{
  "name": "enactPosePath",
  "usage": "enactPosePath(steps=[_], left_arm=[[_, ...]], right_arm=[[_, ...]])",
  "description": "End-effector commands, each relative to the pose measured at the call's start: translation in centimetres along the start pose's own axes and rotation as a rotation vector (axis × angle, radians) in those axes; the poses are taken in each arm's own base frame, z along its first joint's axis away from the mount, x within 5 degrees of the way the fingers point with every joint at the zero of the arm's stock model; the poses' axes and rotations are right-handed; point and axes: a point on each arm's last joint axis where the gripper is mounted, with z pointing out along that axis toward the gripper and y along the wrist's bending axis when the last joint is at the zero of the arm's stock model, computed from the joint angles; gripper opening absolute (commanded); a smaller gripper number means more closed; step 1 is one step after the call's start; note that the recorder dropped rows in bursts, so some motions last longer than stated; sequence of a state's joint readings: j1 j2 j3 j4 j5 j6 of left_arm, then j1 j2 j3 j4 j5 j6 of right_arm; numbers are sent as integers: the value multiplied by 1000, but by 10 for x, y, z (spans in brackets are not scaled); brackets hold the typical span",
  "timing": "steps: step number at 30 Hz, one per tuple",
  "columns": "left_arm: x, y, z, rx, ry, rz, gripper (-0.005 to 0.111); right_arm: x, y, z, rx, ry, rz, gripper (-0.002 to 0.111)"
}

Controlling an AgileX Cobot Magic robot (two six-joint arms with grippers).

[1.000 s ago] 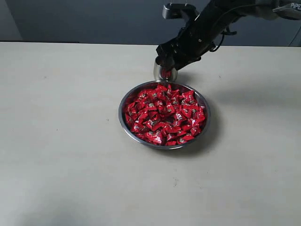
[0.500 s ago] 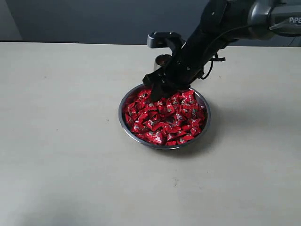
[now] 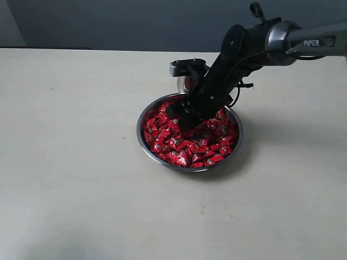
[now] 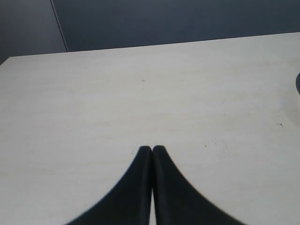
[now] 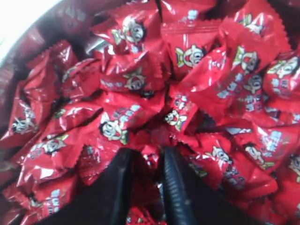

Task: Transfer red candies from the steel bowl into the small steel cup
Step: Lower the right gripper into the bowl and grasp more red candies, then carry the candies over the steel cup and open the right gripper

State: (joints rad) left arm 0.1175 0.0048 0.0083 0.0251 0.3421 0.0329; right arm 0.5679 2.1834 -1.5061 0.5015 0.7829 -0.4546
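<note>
place: robot test lab | signs: bare pale table (image 3: 65, 189), dark blank wall (image 3: 108, 21) at 12 o'clock, robot arm (image 3: 282, 38) at 1 o'clock

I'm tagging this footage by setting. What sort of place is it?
Probably a lab or robot test bench rather than a kitchen: a bare pale table against a plain dark wall, with a robot arm reaching into a steel bowl of red candies.
</note>
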Motion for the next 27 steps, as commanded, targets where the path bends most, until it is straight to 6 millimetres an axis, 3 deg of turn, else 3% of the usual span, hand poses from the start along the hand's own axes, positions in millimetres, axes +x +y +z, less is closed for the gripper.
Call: enactPosePath(steps=[1,6,17,27], left_arm=[[-4,0,-1,-4,-26,-2,0],[-4,0,-1,-4,-26,-2,0],[-4,0,-1,-4,-26,-2,0],[-4,0,-1,-4,-26,-2,0]], right_arm=[[0,1,-3,11,-9,-8,0],[-3,5,-18,29,-30,-38,0],[-15,16,-75,138,-173,-151,0],[-38,-23,-91,221,-360,-55,0]])
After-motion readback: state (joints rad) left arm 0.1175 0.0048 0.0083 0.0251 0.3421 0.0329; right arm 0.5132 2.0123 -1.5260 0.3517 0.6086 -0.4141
